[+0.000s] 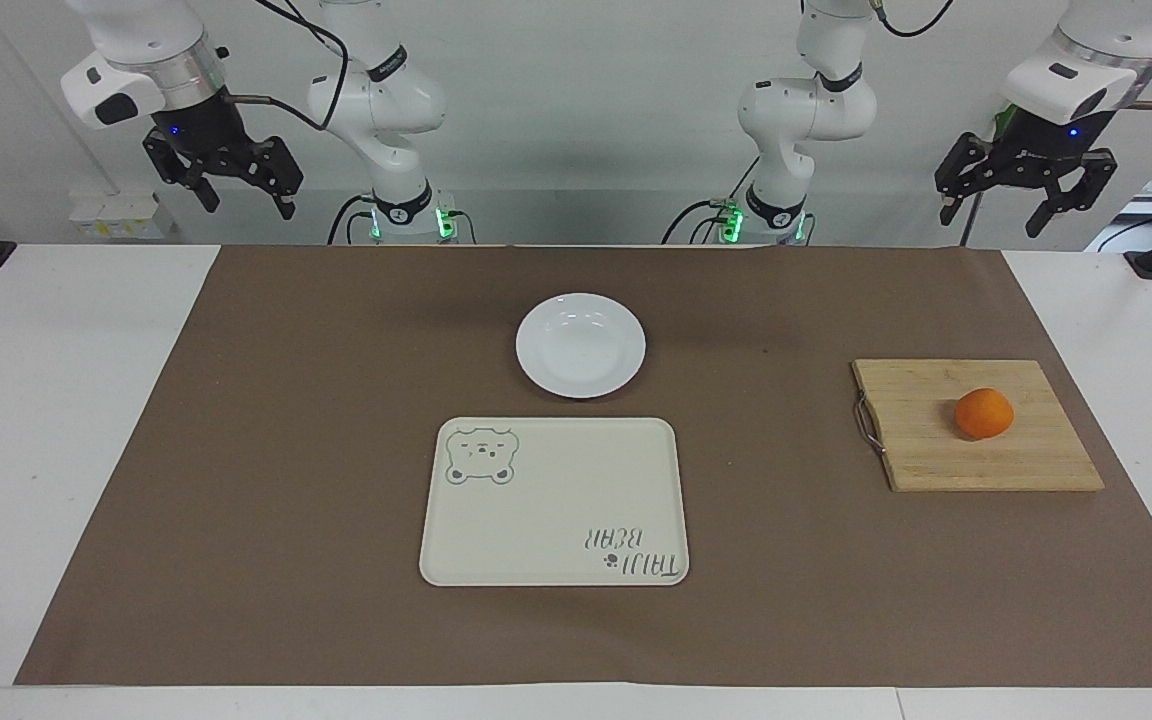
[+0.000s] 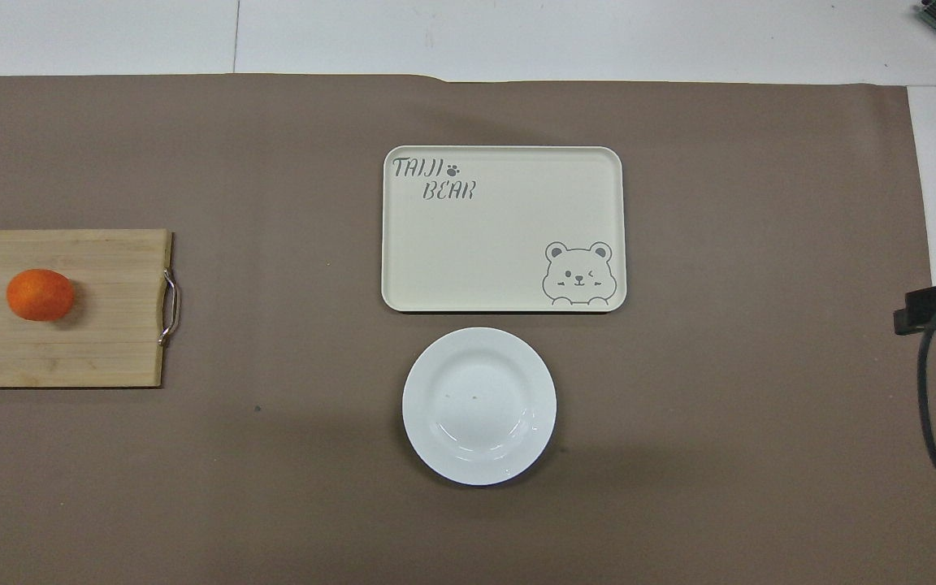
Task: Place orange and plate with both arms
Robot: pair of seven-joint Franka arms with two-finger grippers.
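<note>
Both arms are raised and folded at the robots' end of the table, wrists angled downward. The left gripper point(image 1: 1026, 205) hangs in the air with its fingers point(image 1: 948, 212) spread apart, nothing between the jaws. The right gripper point(image 1: 241, 195) hangs likewise, fingers point(image 1: 285, 208) spread, jaws empty. Neither gripper touches anything; each arm waits
</note>
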